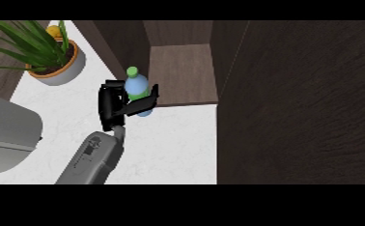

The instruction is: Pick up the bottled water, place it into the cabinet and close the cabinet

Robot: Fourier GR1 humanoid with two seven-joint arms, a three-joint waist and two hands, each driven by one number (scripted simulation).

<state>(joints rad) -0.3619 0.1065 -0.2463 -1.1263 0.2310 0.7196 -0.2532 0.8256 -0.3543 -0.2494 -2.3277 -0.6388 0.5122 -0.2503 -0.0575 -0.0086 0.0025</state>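
White counter (178, 148) w/ marbled top. Potted plant (53, 58) sits at its back-left corner. Grey appliance (16, 133) at left edge, partly cut off.

- Grey forearm (92, 160) showing rounded, smooth casing, lower left of frame; small dark markings appearing on its upper face.
- Black hand (114, 106) showing angular, blocky fingers.

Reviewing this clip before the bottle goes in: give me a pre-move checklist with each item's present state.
1. Bottled water held: ok, the left hand curls round it.
2. Bottle upright, green cap up: ok.
3. Cabinet open: ok, its wooden shelf shows at the back.
4. Bottle lined up with the opening: ok, it sits at the shelf's left front corner.
5. Potted plant out of the path: ok, it stands off to the left.
6. Right hand ready for the door: cannot tell, not in view.
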